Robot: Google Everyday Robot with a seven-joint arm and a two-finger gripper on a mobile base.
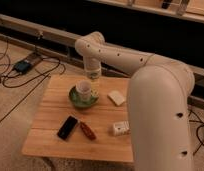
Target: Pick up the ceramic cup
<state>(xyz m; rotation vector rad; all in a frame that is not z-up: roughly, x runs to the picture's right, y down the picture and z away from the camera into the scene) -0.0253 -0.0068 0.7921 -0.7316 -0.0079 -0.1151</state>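
The ceramic cup (84, 89) is small, white and cylindrical with a light inside. It stands upright at the green shallow bowl (81, 101), overlapping the bowl's back part; I cannot tell whether it stands inside the bowl or just behind it. Both are on the wooden table (50, 117), left of the middle. My gripper (92, 75) hangs from the white arm (120, 57), points down, and sits just above and slightly behind the cup's right side.
A flat white block (116, 97) lies right of the bowl, and another (121, 128) lies near the front right. A black flat object (68, 127) and a red-brown object (87, 131) lie at the front. Cables (25, 75) run over the floor at the left. My arm's big segment (160, 115) covers the table's right side.
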